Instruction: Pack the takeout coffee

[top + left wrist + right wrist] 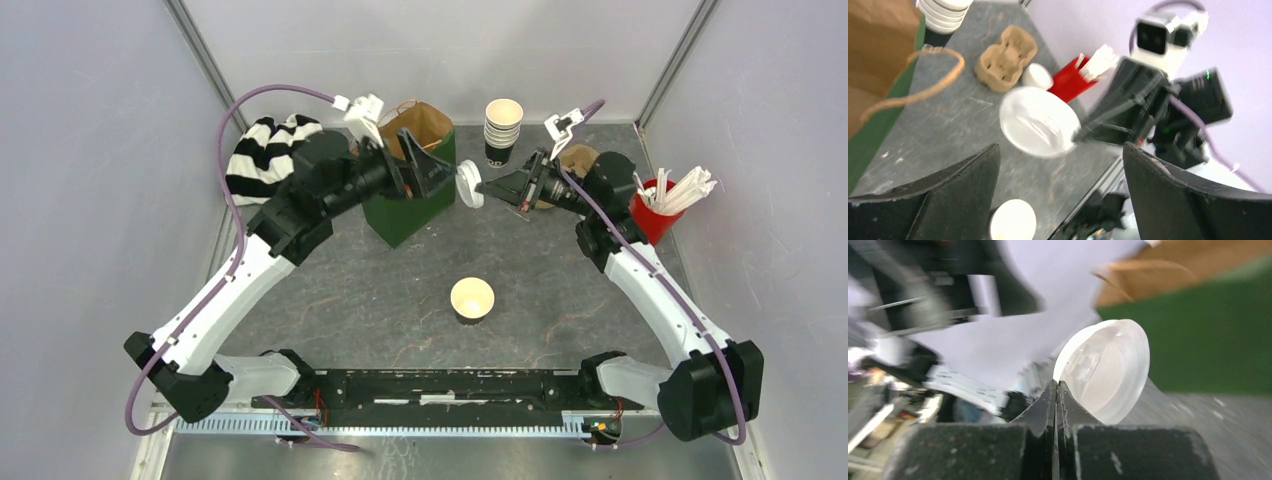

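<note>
My right hand (487, 187): fingers closed tight on rim of round white plastic lid (468, 186). Lid held in air, clear of table (330, 290), just beside green paper bag with brown lining (405, 215). My left hand (425, 168): wide open, holding nothing, close by bag. 1 dark paper cup with cream-white inside (472, 299): upright, lidless, mid-table, well apart from both hands.

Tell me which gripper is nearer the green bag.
Left. The left gripper is over the green bag's near edge; the right gripper, jaws shut on a white lid, sits just off its right side.
</note>
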### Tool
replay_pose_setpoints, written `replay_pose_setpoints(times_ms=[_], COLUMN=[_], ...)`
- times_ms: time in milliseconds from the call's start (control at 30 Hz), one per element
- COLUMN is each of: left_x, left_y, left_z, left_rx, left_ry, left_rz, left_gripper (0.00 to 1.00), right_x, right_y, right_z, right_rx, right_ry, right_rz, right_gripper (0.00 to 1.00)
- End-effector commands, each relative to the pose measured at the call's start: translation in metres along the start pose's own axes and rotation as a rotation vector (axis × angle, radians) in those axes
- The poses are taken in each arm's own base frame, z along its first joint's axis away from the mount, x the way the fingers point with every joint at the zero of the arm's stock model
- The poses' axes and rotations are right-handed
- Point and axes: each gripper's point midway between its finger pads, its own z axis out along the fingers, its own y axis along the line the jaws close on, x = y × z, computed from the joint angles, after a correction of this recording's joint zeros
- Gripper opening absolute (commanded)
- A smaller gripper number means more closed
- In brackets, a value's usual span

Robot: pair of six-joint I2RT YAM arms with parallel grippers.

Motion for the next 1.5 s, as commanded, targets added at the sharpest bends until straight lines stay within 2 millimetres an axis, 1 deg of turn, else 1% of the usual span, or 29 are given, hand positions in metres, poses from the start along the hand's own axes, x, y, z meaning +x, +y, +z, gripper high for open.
replay_pose_setpoints(times_ms=[0,33,100,233,333,567,767,867,1000,1133,1333,1467], left_x=[-0.055,-0.060,-0.065,-0.070,-0.066,-0.063,-0.061,-0.062,-0.063,-0.063,-0.064,-0.064], left_y=[-0.039,-0.042,-0.046,-0.045,-0.045,-0.049,-0.047,-0.048,-0.044,-0.042,-0.048,-0.053], left_z=[-0.003,-0.002,0.001,0.007,0.012,0.012,0.014,0.014,0.015,0.016,0.017,0.018], left_rx=[0.270,0.297,0.317,0.312,0.319,0.356,0.355,0.361,0.330,0.320,0.353,0.362], left_ry=[-0.086,-0.085,-0.076,-0.065,-0.038,-0.028,-0.026,-0.024,-0.038,-0.040,-0.032,-0.032], left_rz=[-0.239,-0.275,-0.329,-0.410,-0.441,-0.420,-0.400,-0.382,-0.362,-0.351,-0.340,-0.317], left_gripper=[0.96,0.96,0.96,0.96,0.96,0.96,0.95,0.96,0.99,1.00,1.00,1.00], right_x=[-0.061,-0.069,-0.080,-0.090,-0.095,-0.094,-0.095,-0.095,-0.095,-0.097,-0.098,-0.095], right_y=[0.110,0.120,0.133,0.142,0.147,0.134,0.125,0.121,0.118,0.117,0.116,0.115], right_z=[-0.021,-0.024,-0.027,-0.029,-0.031,-0.022,-0.017,-0.014,-0.012,-0.010,-0.008,-0.004], right_rx=[-0.363,-0.399,-0.445,-0.487,-0.513,-0.460,-0.440,-0.429,-0.407,-0.397,-0.394,-0.389], right_ry=[-0.164,-0.195,-0.226,-0.262,-0.288,-0.294,-0.297,-0.295,-0.293,-0.290,-0.289,-0.276], right_rz=[0.058,0.057,0.044,0.032,0.029,0.032,0.043,0.045,0.034,0.025,0.022,0.025], right_gripper=[0.00,0.00,0.00,0.00,0.00,0.00,0.00,0.00,0.00,0.00,0.00,0.00])
